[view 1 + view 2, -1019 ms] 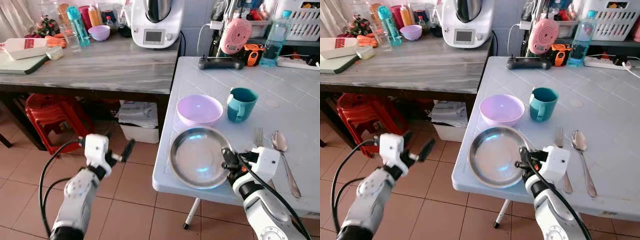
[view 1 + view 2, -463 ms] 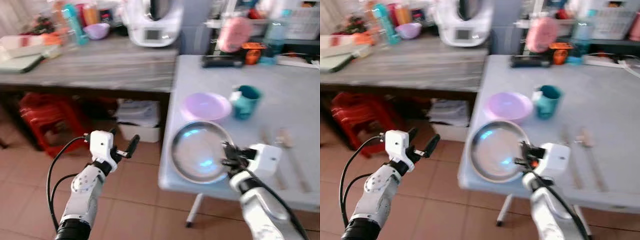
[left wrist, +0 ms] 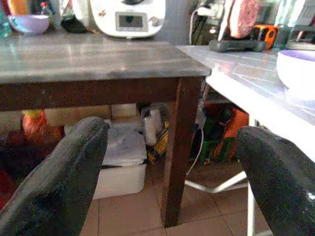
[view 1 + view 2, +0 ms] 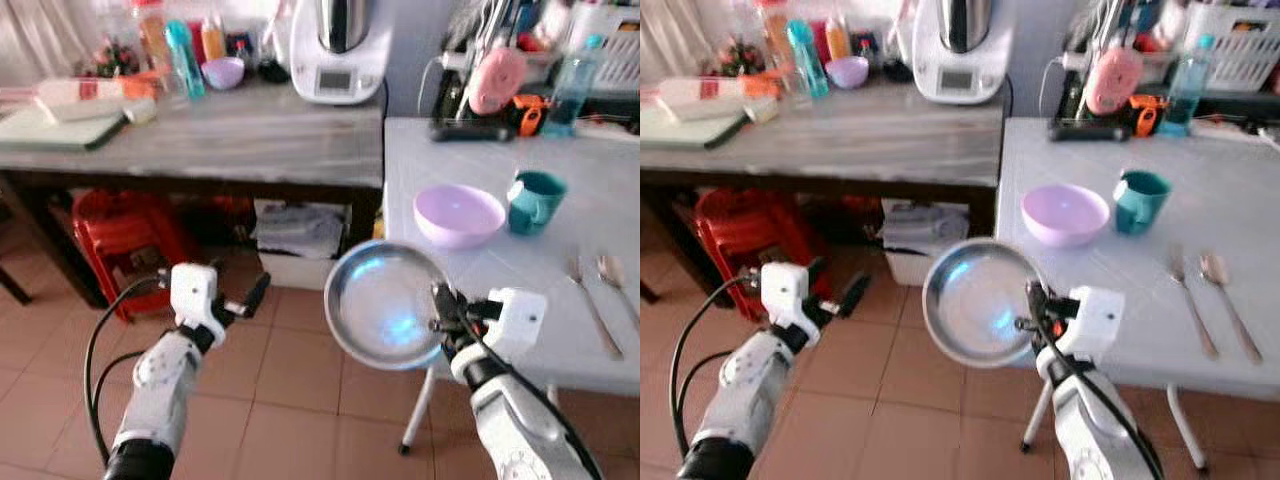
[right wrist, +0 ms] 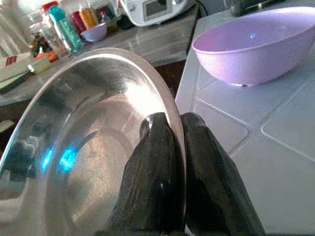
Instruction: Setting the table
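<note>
Steel plate (image 4: 385, 304), shiny and round, pinched by its near rim in the right gripper (image 4: 441, 318), jaws closed tight with one finger inside the rim and one outside, as seen in the right wrist view. Held out past the left edge of the white bench (image 4: 560, 290), mostly over the tiled floor (image 4: 290, 400), tilted with its face toward the camera. An edge grip probably chosen because a flat plate offers nothing else to seize; likely in transit away from the white bench.

Already laid on the white bench: lilac bowl (image 4: 458, 214) and teal mug (image 4: 533, 201) just beside each other, fork (image 4: 588, 300) and spoon (image 4: 618, 284) side by side further right. Plate being carried away from them, to the left.

Left gripper (image 4: 240, 303) raised low over the floor in front of the wooden bench (image 4: 220, 130), jaws spread wide with nothing between them, clearly seen in the left wrist view; kept clear of the work, perhaps for balance.

On the wooden bench: white kitchen appliance (image 4: 340, 50) with a small display, bottles (image 4: 180, 50), a second lilac bowl (image 4: 222, 71). Red stool (image 4: 120, 225) beneath. No legible writing or brand anywhere; the display too blurred to read.
</note>
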### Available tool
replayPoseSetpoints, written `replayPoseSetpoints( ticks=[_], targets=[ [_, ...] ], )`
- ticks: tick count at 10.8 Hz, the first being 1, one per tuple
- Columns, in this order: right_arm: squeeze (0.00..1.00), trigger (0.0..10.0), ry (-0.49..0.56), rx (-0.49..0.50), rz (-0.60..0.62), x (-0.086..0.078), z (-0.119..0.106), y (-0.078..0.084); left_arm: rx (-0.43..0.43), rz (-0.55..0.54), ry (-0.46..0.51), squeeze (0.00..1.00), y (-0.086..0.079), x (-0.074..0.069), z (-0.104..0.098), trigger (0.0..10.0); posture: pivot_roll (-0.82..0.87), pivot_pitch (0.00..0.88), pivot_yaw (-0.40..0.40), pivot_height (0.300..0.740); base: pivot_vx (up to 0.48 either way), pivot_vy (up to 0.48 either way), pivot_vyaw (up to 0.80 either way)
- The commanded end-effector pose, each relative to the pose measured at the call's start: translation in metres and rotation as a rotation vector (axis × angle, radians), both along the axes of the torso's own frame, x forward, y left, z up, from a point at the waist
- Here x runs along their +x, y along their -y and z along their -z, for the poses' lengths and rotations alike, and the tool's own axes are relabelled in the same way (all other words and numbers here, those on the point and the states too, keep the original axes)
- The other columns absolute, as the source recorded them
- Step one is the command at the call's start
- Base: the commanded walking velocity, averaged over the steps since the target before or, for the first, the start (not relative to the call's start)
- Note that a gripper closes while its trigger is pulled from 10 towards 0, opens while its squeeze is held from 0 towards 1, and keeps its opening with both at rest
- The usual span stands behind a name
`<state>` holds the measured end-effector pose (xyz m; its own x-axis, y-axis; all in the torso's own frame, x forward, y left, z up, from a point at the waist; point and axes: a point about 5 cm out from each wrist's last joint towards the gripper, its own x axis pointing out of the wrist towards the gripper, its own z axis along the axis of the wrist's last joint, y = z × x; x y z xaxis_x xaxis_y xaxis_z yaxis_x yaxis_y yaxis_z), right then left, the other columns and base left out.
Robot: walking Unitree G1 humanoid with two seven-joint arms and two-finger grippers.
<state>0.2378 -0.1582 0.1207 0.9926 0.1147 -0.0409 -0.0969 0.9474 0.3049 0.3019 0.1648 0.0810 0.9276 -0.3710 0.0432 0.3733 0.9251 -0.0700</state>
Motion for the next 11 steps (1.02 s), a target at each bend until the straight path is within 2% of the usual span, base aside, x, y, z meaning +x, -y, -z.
replayPoseSetpoints(
  ticks=[1,11],
  targets=[
    [0.00,10.0,0.002,0.001,0.015,0.0010,0.0000,0.0030,-0.007,0.012,0.007,0.00,0.0042,0.0013,-0.0011,10.0,-0.02,0.000,0.086,0.740,0.000,0.476,0.00],
    [0.00,10.0,0.015,0.011,0.024,0.0003,0.0003,0.0030,-0.013,0.035,0.014,0.00,0.0114,0.0021,-0.0011,10.0,-0.02,0.000,0.096,0.740,0.000,0.474,0.00]
  ],
)
